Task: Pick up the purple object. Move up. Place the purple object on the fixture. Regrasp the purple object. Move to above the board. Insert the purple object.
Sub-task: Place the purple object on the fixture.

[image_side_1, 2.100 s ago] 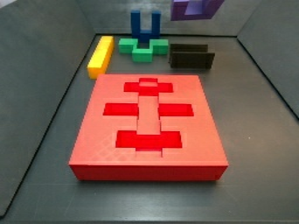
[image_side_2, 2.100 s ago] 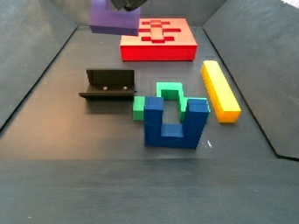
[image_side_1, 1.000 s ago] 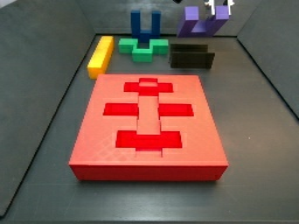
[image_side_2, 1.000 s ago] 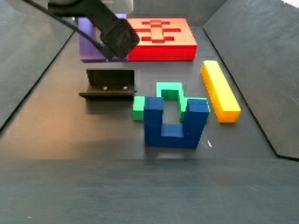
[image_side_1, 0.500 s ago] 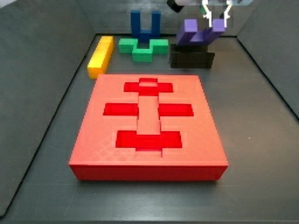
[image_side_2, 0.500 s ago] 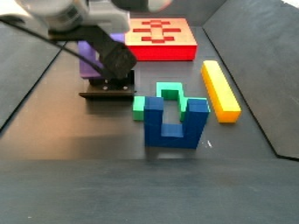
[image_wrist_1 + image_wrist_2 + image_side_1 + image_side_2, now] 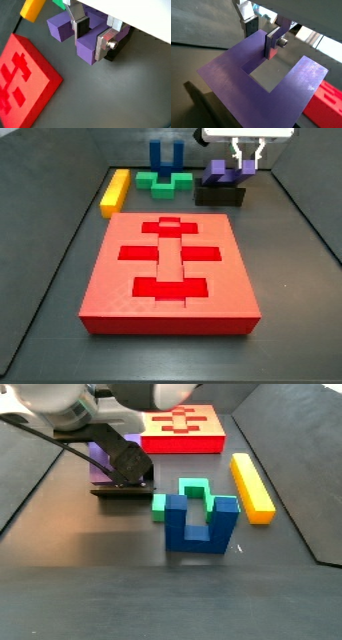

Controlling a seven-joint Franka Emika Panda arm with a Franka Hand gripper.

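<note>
The purple object is held with its two prongs up just over the dark fixture at the back right in a side view. My gripper comes down on it from above. In both wrist views the silver fingers clamp one prong: one dark pad sits in the gap between the prongs, the other finger presses the outer face. My gripper is shut on the purple object, and the fixture shows dark behind it. In a side view the arm hides most of the purple object and the fixture.
The red board fills the middle of the floor, in front of the fixture. A yellow bar, a green block and a blue two-pronged piece stand at the back left. Grey walls rise close behind the fixture.
My gripper has come down from high at the back right with the purple object in it, and the object is now being lowered onto the fixture. The other pieces have not moved.
</note>
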